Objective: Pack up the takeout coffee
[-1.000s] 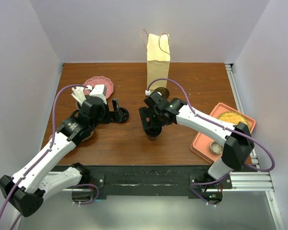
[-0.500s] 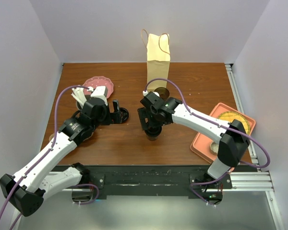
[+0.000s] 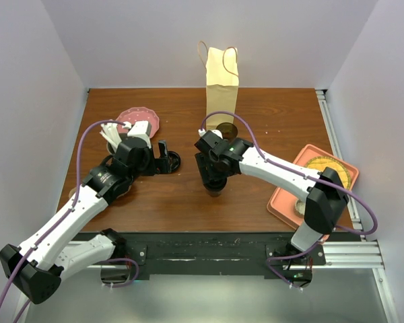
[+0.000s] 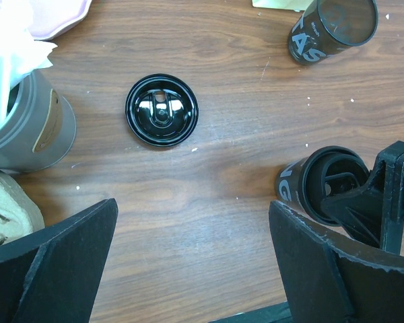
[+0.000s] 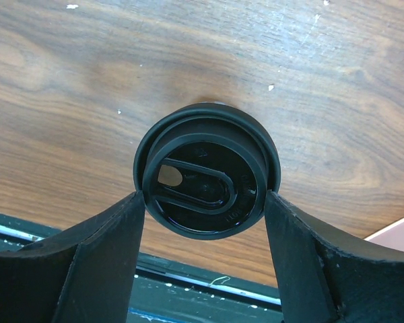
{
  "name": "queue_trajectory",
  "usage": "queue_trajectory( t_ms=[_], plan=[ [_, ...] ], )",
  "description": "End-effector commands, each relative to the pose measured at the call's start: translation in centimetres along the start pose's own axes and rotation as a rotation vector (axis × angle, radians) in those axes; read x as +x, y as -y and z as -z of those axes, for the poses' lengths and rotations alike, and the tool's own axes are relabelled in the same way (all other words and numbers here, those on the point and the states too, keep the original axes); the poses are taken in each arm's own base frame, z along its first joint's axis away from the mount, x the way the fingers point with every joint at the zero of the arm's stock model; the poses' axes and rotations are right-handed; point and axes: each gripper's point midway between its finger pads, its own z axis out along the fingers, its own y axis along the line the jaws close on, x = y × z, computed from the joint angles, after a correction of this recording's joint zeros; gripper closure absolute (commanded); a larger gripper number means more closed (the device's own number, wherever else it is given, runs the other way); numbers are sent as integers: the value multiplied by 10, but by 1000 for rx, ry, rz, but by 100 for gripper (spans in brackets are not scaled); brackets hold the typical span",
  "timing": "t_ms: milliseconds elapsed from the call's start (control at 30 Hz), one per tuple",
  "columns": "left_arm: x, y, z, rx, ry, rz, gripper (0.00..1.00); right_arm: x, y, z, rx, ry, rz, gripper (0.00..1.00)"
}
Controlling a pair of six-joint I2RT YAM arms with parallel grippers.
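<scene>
My right jaws have just narrowed onto the coffee (image 5: 205,178) at mid-frame, pinching its lid; it looks ready to lift. Left jaws hang wide, empty.

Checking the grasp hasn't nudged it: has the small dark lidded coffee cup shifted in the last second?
No. The small dark lidded coffee cup stays put, in front of the tan paper bag.
</scene>
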Motion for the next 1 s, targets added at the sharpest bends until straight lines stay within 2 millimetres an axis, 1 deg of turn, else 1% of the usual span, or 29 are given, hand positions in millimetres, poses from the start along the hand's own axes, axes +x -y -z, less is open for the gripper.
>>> queue_trajectory(
  t_ms=[0, 167, 233, 267, 300, 333, 367, 400, 433, 467, 533, 567, 633, 667, 733, 767, 800, 867, 967],
  plan=[
    [-12, 4, 1, 9, 41, 32, 0, 0, 14, 2, 66, 19, 32, 32],
    [-14, 4, 2, 12, 46, 31, 0, -3, 23, 7, 90, 47, 5, 33],
    [-14, 4, 2, 11, 46, 30, 0, -4, 30, 10, 98, 63, -19, 33],
    [-14, 5, 2, 13, 46, 28, 0, -8, 39, 10, 109, 74, -48, 33],
    [-14, 5, 2, 14, 42, 27, 0, -3, 46, 7, 120, 66, -60, 33],
    [-14, 6, 3, 16, 42, 25, 0, -5, 53, 10, 116, 78, -83, 33],
    [-13, 6, 2, 21, 38, 22, 0, -10, 66, 8, 116, 78, -129, 33],
    [-15, 7, 3, 23, 40, 21, 0, -6, 76, 5, 126, 67, -154, 33],
    [-16, 8, 3, 25, 39, 22, 0, -8, 86, 8, 133, 81, -182, 33],
    [-15, 8, 3, 24, 38, 21, 0, -12, 105, 6, 158, 93, -222, 33],
    [-18, 10, 4, 32, 40, 22, 0, -10, 126, 5, 189, 92, -251, 33],
    [-19, 10, 5, 32, 40, 23, 0, -10, 147, 2, 221, 86, -296, 34],
    [-22, 13, 6, 37, 40, 19, 0, -11, 166, 2, 251, 91, -334, 34],
    [-22, 13, 6, 39, 37, 17, 0, -17, 179, 5, 262, 114, -355, 36],
    [-24, 14, 7, 40, 40, 15, 0, -25, 179, 9, 242, 137, -355, 36],
    [-25, 13, 7, 37, 43, 14, 0, -35, 175, 12, 214, 160, -342, 36],
    [-25, 13, 8, 38, 41, 13, 0, -37, 172, 12, 196, 166, -343, 36],
    [-24, 13, 7, 34, 40, 15, 0, -39, 170, 11, 187, 165, -344, 36],
    [-24, 14, 6, 37, 36, 15, 0, -39, 176, 11, 227, 163, -359, 36]
  ],
)
